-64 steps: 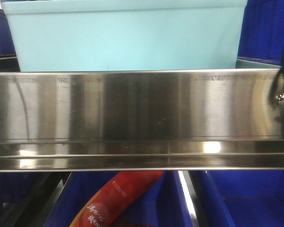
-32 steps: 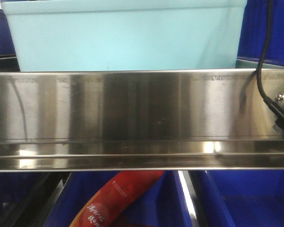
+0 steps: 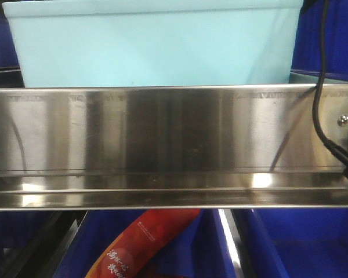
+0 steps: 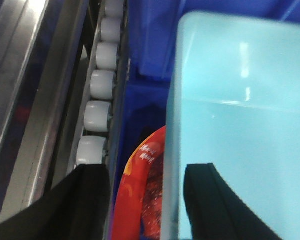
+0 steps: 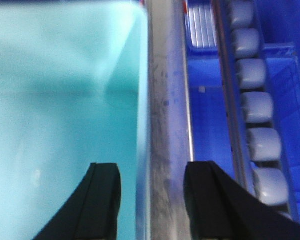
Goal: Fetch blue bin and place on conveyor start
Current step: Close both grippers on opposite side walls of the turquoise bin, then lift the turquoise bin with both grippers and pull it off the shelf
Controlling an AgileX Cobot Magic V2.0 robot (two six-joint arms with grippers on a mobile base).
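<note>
The blue bin [image 3: 153,46], a pale aqua tub, stands on the shelf behind the steel rail in the front view. My left gripper [image 4: 146,172] is open and straddles the bin's left wall [image 4: 172,125], one finger [image 4: 215,200] inside the bin [image 4: 240,125] and the other outside. My right gripper [image 5: 151,172] is open too, astride the right wall of the bin [image 5: 65,100], its left finger [image 5: 102,200] over the inside and its right finger beyond the rim. Neither pair of fingers touches the wall. The conveyor start is out of view.
A shiny stainless-steel shelf rail [image 3: 162,145] crosses in front of the bin. Dark blue crates [image 5: 210,115] and white roller tracks [image 4: 97,100] [image 5: 257,105] flank it. A red snack packet [image 3: 139,243] [image 4: 140,200] lies below. A black cable [image 3: 319,104] hangs at the right.
In the front view the black cable has swung in from the right edge and dropped lower across the rail. The bin stays where it was.
</note>
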